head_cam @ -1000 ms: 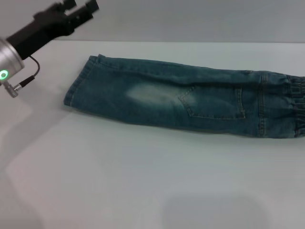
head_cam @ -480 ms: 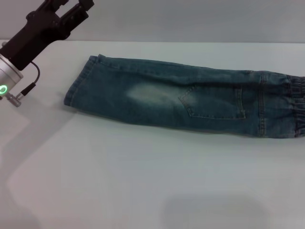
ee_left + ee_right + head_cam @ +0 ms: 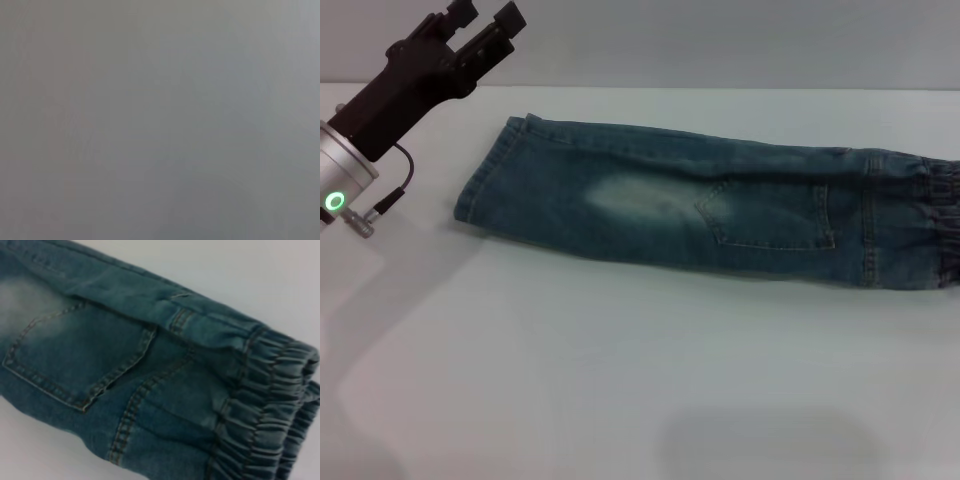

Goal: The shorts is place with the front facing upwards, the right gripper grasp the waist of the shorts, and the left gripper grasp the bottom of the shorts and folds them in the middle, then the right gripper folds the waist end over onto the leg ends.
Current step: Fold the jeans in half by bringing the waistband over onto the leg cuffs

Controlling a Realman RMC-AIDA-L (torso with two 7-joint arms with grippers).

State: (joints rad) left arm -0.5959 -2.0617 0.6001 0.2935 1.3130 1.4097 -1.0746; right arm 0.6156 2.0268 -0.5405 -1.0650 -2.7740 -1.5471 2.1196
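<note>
The denim shorts (image 3: 720,210) lie folded lengthwise across the white table (image 3: 620,380), a back pocket (image 3: 770,215) facing up. The ruffled elastic waist (image 3: 945,225) is at the far right edge of the head view. The straight leg hems (image 3: 480,185) lie stacked at the left. My left gripper (image 3: 485,15) hangs in the air beyond the hems at the far left. It is open, holds nothing and is apart from the cloth. The right wrist view looks closely at the waist (image 3: 270,410) and the pocket (image 3: 80,355). The right gripper itself does not show.
The left arm's silver wrist with its green light (image 3: 334,200) is above the table's left edge. Bare white table stretches in front of the shorts. The left wrist view holds only a plain grey surface.
The left arm has shifted slightly over the far left corner, and its wrist now sits a little lower. The shorts have not moved.
</note>
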